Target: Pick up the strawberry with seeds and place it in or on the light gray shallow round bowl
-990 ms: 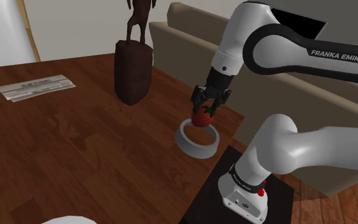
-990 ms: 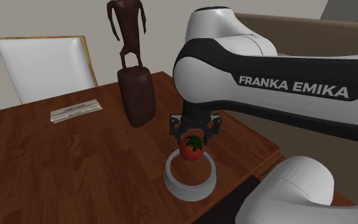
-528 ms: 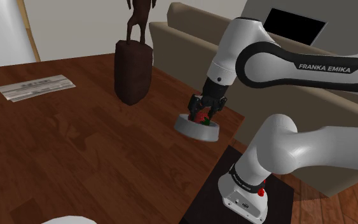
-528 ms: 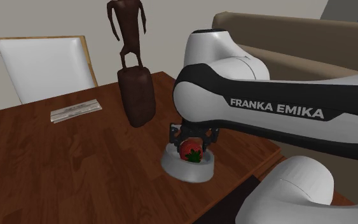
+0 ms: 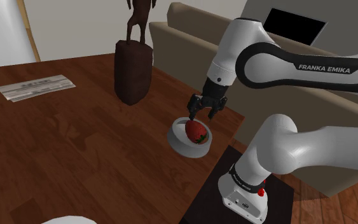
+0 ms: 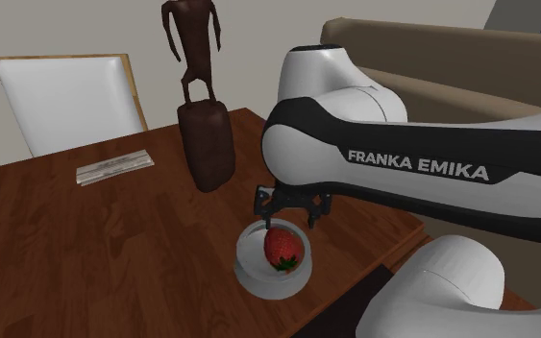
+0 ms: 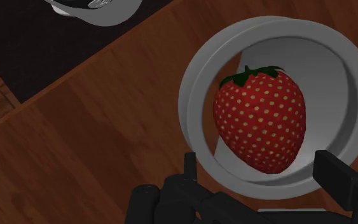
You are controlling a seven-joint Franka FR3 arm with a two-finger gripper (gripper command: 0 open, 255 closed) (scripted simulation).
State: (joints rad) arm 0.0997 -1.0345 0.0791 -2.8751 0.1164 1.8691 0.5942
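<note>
Wooden desk (image 5: 75, 146), shoulder view's right edge: hand (image 5: 202, 114) had let go since 0.5 s earlier; strawberry (image 5: 197, 131) lay free in the grey bowl (image 5: 182, 149). Placement judged complete.

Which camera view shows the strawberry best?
The wrist view: the strawberry lies close up in the grey bowl, seeds and green leaves plain. The shoulder and second exterior views show it smaller, a red shape in the bowl under the gripper.
</note>
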